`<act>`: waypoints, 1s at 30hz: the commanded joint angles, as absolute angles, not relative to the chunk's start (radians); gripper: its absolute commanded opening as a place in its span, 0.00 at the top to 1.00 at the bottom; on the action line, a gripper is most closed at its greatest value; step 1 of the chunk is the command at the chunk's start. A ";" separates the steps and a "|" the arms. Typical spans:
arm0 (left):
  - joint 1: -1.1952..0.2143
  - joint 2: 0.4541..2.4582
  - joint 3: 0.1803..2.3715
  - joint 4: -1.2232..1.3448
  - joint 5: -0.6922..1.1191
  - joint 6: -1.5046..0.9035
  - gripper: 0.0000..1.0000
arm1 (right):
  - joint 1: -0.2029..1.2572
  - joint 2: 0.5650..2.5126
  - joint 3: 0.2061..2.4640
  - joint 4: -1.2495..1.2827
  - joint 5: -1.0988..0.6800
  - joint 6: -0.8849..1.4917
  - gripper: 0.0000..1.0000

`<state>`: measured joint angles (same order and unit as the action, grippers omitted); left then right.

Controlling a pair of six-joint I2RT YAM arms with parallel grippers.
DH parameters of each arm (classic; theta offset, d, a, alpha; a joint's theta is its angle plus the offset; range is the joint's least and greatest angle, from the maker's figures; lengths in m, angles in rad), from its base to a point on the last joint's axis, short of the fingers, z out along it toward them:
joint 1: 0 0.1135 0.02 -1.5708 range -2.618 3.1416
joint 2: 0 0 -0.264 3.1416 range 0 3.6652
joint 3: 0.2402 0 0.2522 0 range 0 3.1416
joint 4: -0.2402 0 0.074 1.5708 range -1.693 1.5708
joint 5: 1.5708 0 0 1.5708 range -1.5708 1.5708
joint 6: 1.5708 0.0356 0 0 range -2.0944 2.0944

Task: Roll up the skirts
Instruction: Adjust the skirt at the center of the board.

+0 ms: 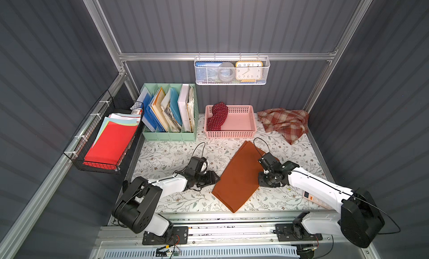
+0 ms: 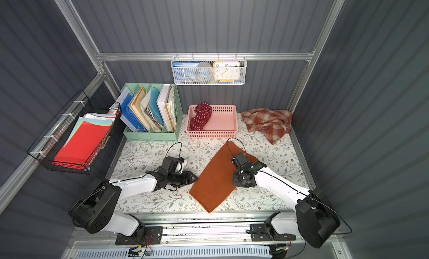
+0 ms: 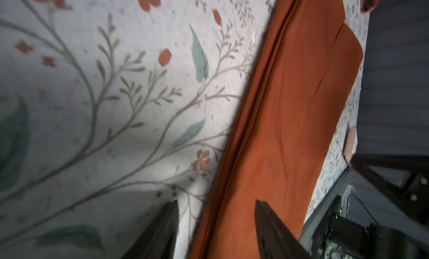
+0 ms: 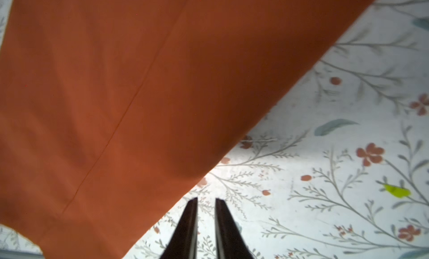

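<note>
Just ahead of both jaws, orange skirt point(image 1: 241, 176)

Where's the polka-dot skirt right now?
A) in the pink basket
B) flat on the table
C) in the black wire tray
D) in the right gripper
A: the polka-dot skirt sits bunched inside the pink basket, at one end of it.
</note>
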<state>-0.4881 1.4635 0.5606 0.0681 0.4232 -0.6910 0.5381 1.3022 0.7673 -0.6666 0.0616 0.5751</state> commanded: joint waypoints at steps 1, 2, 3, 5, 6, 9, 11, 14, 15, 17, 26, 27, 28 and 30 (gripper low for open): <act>-0.507 1.397 0.494 0.025 0.376 -0.709 0.42 | 0.503 1.353 0.739 -0.643 0.118 0.591 0.75; -0.513 1.394 0.482 0.035 0.380 -0.715 0.42 | 0.499 1.384 0.742 -0.624 0.127 0.589 0.75; -0.519 1.406 0.480 0.035 0.387 -0.709 0.42 | 0.493 1.420 0.747 -0.607 0.135 0.585 0.75; -0.532 1.444 0.483 0.031 0.400 -0.699 0.44 | 0.473 1.486 0.766 -0.588 0.134 0.576 0.76; -0.544 1.464 0.477 0.042 0.416 -0.700 0.45 | 0.463 1.516 0.772 -0.575 0.131 0.570 0.76; -0.580 1.496 0.457 0.066 0.435 -0.712 0.48 | 0.437 1.572 0.815 -0.572 0.122 0.558 0.77; -0.589 1.493 0.450 0.053 0.439 -0.711 0.48 | 0.409 1.592 0.852 -0.567 0.079 0.558 0.76; -0.595 1.459 0.434 0.036 0.453 -0.716 0.49 | 0.370 1.648 0.906 -0.556 0.031 0.542 0.76; -0.599 1.442 0.425 0.038 0.460 -0.725 0.49 | 0.359 1.676 0.928 -0.557 0.010 0.534 0.76; -0.610 1.419 0.409 0.046 0.476 -0.747 0.49 | 0.341 1.720 0.964 -0.544 -0.017 0.519 0.76; -0.680 1.396 0.364 0.107 0.554 -0.828 0.38 | 0.310 1.850 1.149 -0.545 -0.060 0.460 0.77; -0.681 1.388 0.353 0.097 0.555 -0.831 0.36 | 0.310 1.854 1.161 -0.548 -0.065 0.457 0.77; -0.681 1.376 0.344 0.073 0.545 -0.827 0.34 | 0.310 1.857 1.169 -0.552 -0.073 0.456 0.77; -0.681 1.349 0.333 0.034 0.528 -0.823 0.33 | 0.310 1.853 1.171 -0.556 -0.080 0.454 0.76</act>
<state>-0.6754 1.3540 0.3904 0.1986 0.5560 -0.8036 0.3134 1.8484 1.1526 -0.5488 -0.0544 0.4755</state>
